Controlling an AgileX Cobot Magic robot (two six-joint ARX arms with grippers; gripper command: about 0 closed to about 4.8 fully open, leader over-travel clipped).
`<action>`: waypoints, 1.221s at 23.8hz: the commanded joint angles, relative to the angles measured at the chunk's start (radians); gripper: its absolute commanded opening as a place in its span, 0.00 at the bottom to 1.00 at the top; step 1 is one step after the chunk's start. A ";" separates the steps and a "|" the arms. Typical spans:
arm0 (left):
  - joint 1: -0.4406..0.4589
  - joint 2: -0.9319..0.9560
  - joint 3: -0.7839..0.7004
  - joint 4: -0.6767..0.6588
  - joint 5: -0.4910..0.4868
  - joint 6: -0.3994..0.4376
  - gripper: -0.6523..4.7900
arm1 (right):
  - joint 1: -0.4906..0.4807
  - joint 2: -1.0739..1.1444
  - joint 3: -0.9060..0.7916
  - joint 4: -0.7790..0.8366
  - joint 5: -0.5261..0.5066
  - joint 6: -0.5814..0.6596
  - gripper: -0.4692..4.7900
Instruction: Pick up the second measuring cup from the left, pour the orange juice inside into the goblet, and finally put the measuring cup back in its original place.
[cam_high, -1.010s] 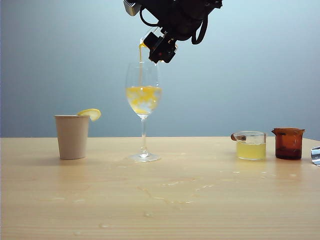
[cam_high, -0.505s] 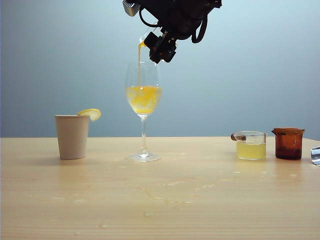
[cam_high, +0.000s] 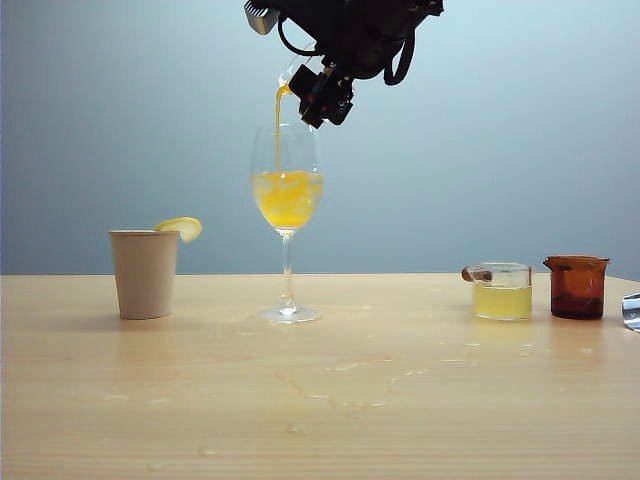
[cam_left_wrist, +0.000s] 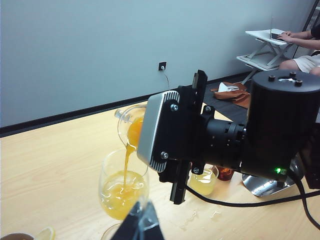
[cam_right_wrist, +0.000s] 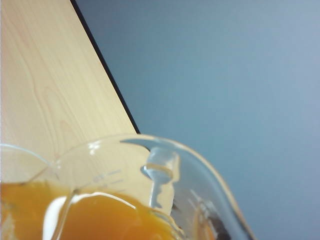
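High over the table my right gripper (cam_high: 318, 92) is shut on the measuring cup (cam_high: 298, 72), which is tipped spout-down above the goblet (cam_high: 286, 200). A thin stream of orange juice (cam_high: 279, 110) falls from the spout into the goblet's bowl, which is about half full. The left wrist view shows the same tilted measuring cup (cam_left_wrist: 131, 127), the falling orange juice (cam_left_wrist: 127, 157) and the goblet (cam_left_wrist: 122, 190) below it. In the right wrist view the measuring cup (cam_right_wrist: 165, 165) fills the lower part of the frame with orange juice (cam_right_wrist: 100, 220) inside, hiding the fingers. My left gripper (cam_left_wrist: 142, 222) hovers near the goblet, shut and empty.
A beige paper cup (cam_high: 144, 272) with a lemon slice stands left of the goblet. At the right stand a clear cup of pale yellow-green liquid (cam_high: 502, 292) and an amber glass cup (cam_high: 577, 287). A silver object (cam_high: 632, 310) sits at the right edge. Wet streaks (cam_high: 345, 385) mark the tabletop.
The orange juice in the goblet has risen a little as the stream keeps falling. Both arms have stayed in place.
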 joint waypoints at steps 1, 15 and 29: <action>-0.001 -0.002 0.004 0.011 0.001 0.004 0.11 | 0.002 -0.006 0.008 0.032 0.001 -0.001 0.62; -0.001 -0.002 0.004 0.004 0.001 0.004 0.11 | 0.002 -0.006 0.008 0.032 0.001 -0.045 0.62; -0.001 -0.002 0.004 0.004 0.001 0.004 0.11 | 0.002 -0.006 0.008 0.032 0.002 -0.053 0.62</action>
